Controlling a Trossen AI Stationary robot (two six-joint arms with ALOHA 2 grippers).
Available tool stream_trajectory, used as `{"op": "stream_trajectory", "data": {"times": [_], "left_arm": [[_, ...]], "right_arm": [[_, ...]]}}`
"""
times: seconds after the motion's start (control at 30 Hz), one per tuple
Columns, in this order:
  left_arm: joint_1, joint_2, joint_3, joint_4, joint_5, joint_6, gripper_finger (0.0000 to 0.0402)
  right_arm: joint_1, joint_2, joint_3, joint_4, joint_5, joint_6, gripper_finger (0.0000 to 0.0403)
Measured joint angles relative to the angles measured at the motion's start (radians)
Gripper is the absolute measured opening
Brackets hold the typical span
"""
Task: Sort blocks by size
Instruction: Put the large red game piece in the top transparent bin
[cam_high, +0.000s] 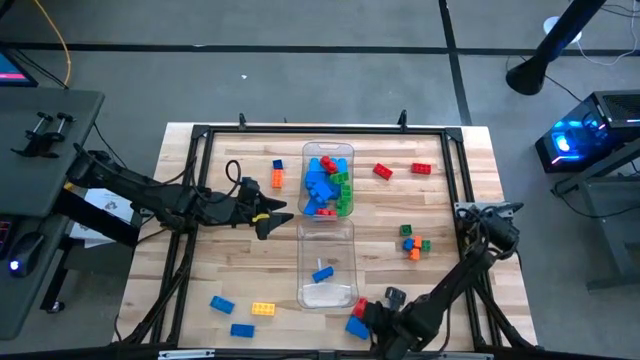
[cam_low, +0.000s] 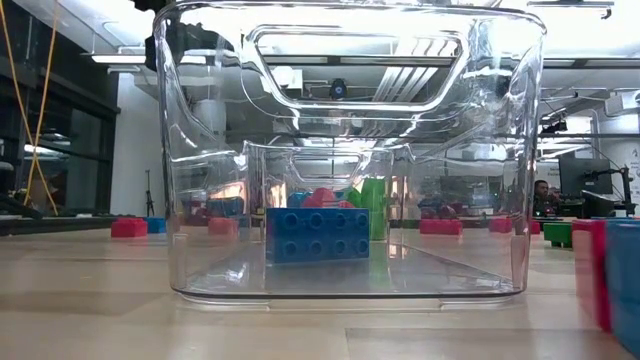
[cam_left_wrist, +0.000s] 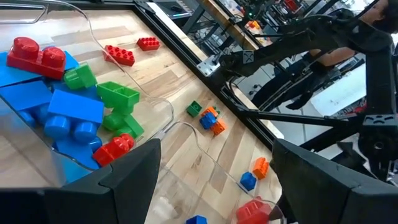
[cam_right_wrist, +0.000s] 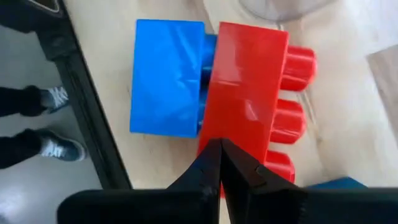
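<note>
Two clear bins stand mid-table. The far bin (cam_high: 346, 150) holds several larger blue, red and green blocks (cam_left_wrist: 68, 106). The near bin (cam_high: 304, 262) holds a small blue block (cam_high: 321, 272), which also shows in the low view (cam_low: 317, 235). My left gripper (cam_high: 268, 216) is open and empty, just left of the gap between the bins. My right gripper (cam_high: 368, 312) is shut at the near edge, right of the near bin. Its tips (cam_right_wrist: 221, 163) are over a large red block (cam_right_wrist: 249, 106) that lies against a blue block (cam_right_wrist: 165, 78). My right gripper's shut fingertips stand over one end of the red block (cam_right_wrist: 239, 140), coming from above. The block lies flat on the table with its studs sideways. I cannot tell whether the tips touch it.
Loose blocks lie about the table: orange and blue ones (cam_high: 277, 176) left of the far bin, two red ones (cam_high: 383, 171) to its right, a small mixed cluster (cam_high: 413, 243) at mid-right, and blue (cam_high: 221, 305) and yellow (cam_high: 263, 308) ones near left. A black frame (cam_high: 200, 132) edges the table.
</note>
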Motion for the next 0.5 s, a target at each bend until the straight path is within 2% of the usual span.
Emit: {"op": "stream_trajectory", "data": {"times": [0.27, 0.5], "left_arm": [[0.000, 0.000, 0.000, -0.006, 0.000, 0.000, 0.0294], [0.000, 0.000, 0.000, -0.008, -0.001, 0.000, 0.0294]], "right_arm": [[-0.071, -0.007, -0.006, -0.329, 0.077, 0.002, 0.0000], [-0.125, -0.014, -0.009, -0.488, 0.118, -0.075, 0.0000]]}}
